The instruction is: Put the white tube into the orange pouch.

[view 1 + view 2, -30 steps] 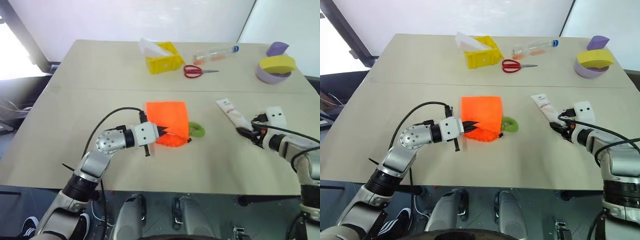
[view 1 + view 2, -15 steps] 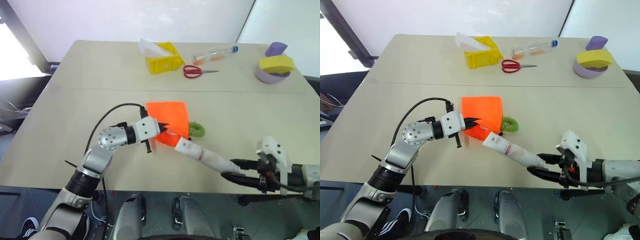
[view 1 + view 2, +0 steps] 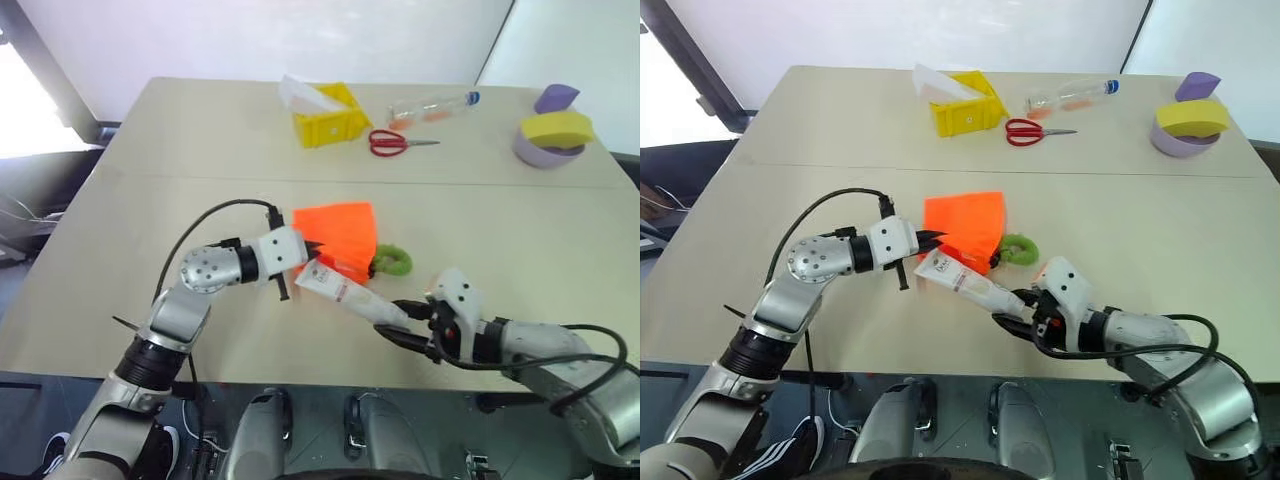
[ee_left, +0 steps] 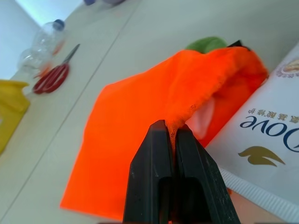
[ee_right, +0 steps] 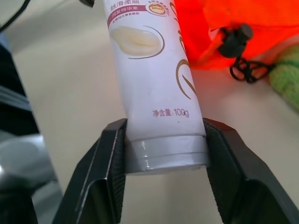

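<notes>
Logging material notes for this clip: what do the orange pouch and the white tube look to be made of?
The orange pouch: thin, matte woven fabric, judging by its soft folds and the frayed edge pinched in the left end effector. The white tube: probably smooth, slightly glossy plastic with printed lettering; its grey-white cap end sits between the right end effector fingers.

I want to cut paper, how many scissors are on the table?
1. The red scissors lie at the far side of the table, between the yellow bin and the clear bottle.
</notes>
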Motion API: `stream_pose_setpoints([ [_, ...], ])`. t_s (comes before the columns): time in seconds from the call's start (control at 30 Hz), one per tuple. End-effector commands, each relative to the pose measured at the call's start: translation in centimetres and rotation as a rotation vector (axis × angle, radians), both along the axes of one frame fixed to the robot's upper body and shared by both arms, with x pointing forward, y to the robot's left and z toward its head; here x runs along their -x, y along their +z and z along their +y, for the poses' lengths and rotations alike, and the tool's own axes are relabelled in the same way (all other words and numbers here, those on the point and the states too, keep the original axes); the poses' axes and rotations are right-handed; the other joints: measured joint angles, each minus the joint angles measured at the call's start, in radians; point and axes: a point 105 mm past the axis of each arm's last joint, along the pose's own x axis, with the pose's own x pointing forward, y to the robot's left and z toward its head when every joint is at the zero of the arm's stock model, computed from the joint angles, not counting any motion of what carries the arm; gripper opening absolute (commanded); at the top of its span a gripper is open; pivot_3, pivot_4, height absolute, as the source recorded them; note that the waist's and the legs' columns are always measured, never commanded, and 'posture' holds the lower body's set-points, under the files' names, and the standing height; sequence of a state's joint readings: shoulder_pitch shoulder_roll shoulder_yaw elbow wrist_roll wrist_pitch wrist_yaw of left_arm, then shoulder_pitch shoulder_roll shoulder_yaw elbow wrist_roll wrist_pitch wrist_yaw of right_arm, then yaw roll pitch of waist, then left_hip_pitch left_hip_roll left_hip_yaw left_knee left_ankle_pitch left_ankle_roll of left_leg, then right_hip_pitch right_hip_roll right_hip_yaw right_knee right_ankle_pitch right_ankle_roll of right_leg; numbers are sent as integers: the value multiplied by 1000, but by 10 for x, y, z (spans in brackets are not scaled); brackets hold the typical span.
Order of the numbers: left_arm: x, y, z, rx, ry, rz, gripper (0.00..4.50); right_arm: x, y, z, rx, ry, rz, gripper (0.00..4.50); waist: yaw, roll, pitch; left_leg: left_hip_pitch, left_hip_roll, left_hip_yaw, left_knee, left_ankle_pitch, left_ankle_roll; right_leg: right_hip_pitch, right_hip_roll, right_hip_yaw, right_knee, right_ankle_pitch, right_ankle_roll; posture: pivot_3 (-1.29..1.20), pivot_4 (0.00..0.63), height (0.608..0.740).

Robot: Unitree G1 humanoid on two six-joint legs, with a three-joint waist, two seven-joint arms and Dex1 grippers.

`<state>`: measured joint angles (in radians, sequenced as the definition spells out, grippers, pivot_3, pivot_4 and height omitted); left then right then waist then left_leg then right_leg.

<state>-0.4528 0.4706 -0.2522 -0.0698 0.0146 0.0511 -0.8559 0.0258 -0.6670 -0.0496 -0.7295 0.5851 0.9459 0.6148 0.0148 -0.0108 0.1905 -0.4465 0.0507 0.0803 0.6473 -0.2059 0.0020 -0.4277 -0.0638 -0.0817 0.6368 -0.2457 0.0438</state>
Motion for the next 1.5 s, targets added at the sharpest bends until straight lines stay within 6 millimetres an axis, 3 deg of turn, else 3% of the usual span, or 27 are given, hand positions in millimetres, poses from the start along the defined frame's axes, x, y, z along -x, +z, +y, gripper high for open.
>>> stream_pose_setpoints([
  [0.03,15,7,-18,9,-90,-33,0,-8,11,-2,-1,-66,-64,1826,0,0,0,0,0,0,0,0,1,0,0,0,0,0,1,0,150,740],
  [0.33,16,8,-19,12,-97,-27,0,-9,5,-21,82,-126,-53,1826,-1,0,0,1,0,1,1,-1,1,1,0,0,-1,-1,3,0,150,740],
  [0.6,17,8,-23,20,-106,-13,0,-16,2,13,30,-168,-59,1826,-3,0,0,2,1,0,1,-1,1,0,1,0,1,0,3,0,150,740],
  [0.8,18,6,-23,25,-100,3,0,-39,-2,20,40,-349,-66,1826,-1,0,0,2,0,1,1,-1,1,0,0,0,1,2,-1,0,150,740],
  [0.93,19,5,-23,23,-98,7,0,-37,-5,27,26,-373,-31,1826,-2,0,0,2,0,1,1,-1,1,0,1,0,1,2,0,0,150,740],
  [1.3,22,5,-22,24,-96,8,0,-25,7,-2,-6,-350,-32,1826,-3,0,0,2,0,2,1,-1,1,0,0,0,1,2,0,0,150,740],
  [1.5,22,6,-23,41,-90,18,0,-25,7,16,-51,-342,-13,1826,-4,0,0,2,1,1,1,-1,1,0,2,0,2,2,0,0,150,740],
])
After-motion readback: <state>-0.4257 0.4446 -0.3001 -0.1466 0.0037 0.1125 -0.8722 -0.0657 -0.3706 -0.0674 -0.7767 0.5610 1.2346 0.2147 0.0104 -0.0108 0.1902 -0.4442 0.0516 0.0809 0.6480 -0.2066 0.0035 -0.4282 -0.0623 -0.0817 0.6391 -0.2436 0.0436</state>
